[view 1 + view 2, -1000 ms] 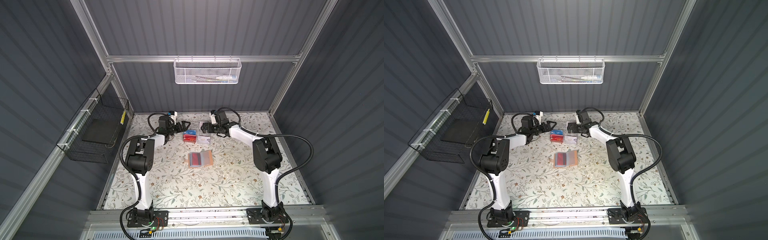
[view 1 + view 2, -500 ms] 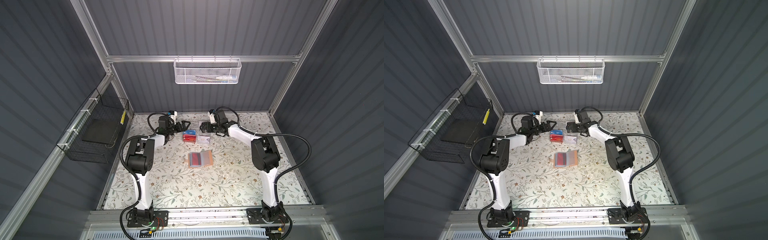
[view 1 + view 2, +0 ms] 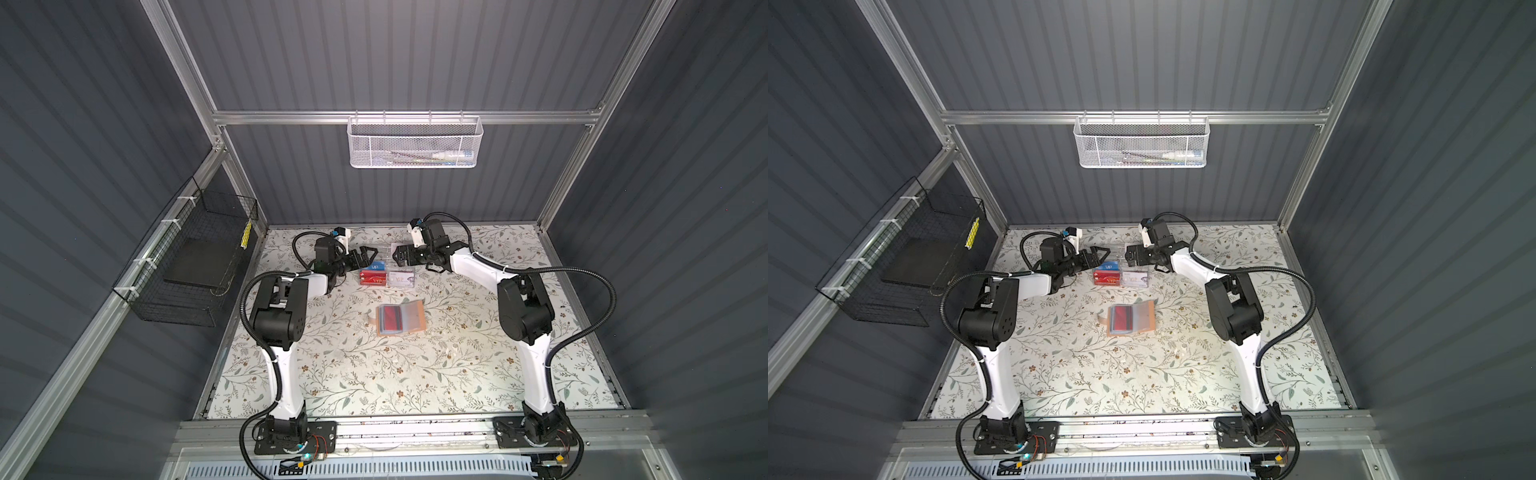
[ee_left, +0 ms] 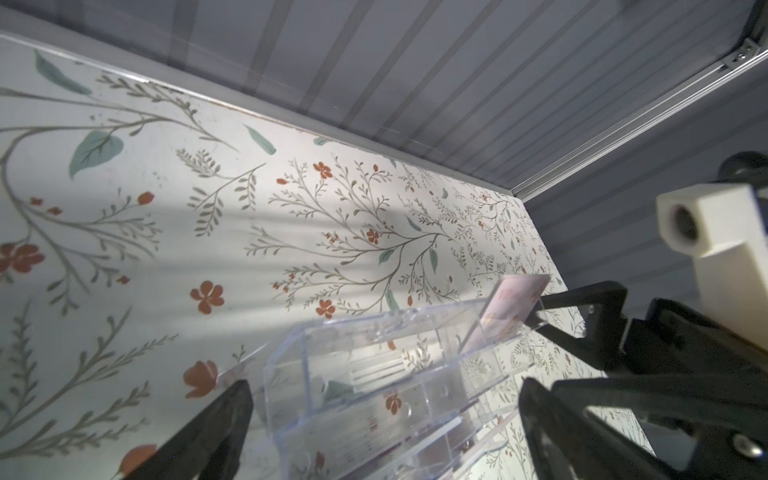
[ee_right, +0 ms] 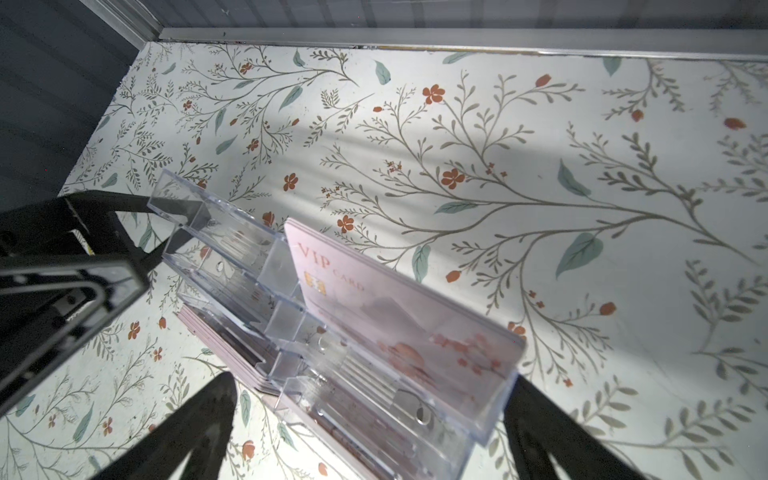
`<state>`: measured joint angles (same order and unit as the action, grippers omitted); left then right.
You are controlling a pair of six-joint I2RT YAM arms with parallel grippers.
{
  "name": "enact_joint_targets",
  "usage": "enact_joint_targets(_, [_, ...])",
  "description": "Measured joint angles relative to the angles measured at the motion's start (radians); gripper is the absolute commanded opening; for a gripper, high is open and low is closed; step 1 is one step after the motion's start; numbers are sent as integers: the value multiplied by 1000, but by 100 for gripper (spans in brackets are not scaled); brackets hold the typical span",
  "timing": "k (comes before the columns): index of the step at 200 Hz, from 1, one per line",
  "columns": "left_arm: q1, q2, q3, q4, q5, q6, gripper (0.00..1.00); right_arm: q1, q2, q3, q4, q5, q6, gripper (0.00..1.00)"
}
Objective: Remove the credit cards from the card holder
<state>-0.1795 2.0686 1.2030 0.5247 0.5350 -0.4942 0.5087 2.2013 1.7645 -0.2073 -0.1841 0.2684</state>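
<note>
Left gripper (image 3: pixel 369 257) and right gripper (image 3: pixel 397 256) stand open and empty at either end of the far acrylic box (image 3: pixel 389 275). The card holder (image 3: pixel 400 319) lies open nearer.

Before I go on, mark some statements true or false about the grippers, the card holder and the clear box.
1. The left gripper and the right gripper are both open. True.
2. The card holder lies shut. False: it lies open, with a red card showing inside it.
3. The left gripper holds a blue card. False: it holds nothing; the blue card stands in the clear box.
4. Both grippers are at the clear box, well apart from the card holder. True.
</note>
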Motion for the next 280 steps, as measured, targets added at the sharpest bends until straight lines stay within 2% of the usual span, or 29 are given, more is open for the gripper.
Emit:
enact_joint_targets(58, [0,-24,-23,-60,-61,2,100,5,0,6,-1,3,-4,99])
enact_joint_targets(109, [5,-170,-87,-154,-164,4,100,10,-38,-51,-1,13,-8,99])
enact_joint_targets(150, [6,-286,-128,-204,-211,1,100,10,-165,-145,2,35,-4,99])
enact_joint_targets(192, [3,-438,-275,-203,-164,-77,100,13,-353,-337,26,69,31,99])
enact_joint_targets(212, [-21,-497,-330,-201,-148,-120,100,29,-432,-441,27,88,50,99])
enact_joint_targets(233, [-100,-562,-367,-212,-150,-158,100,67,-483,-521,25,121,66,99])
enact_joint_targets(260, [-196,-627,-447,-177,-143,-249,100,162,-533,-609,11,205,72,99])
enact_joint_targets(280, [-205,-623,-526,-118,-129,-345,100,237,-565,-679,12,262,86,99])
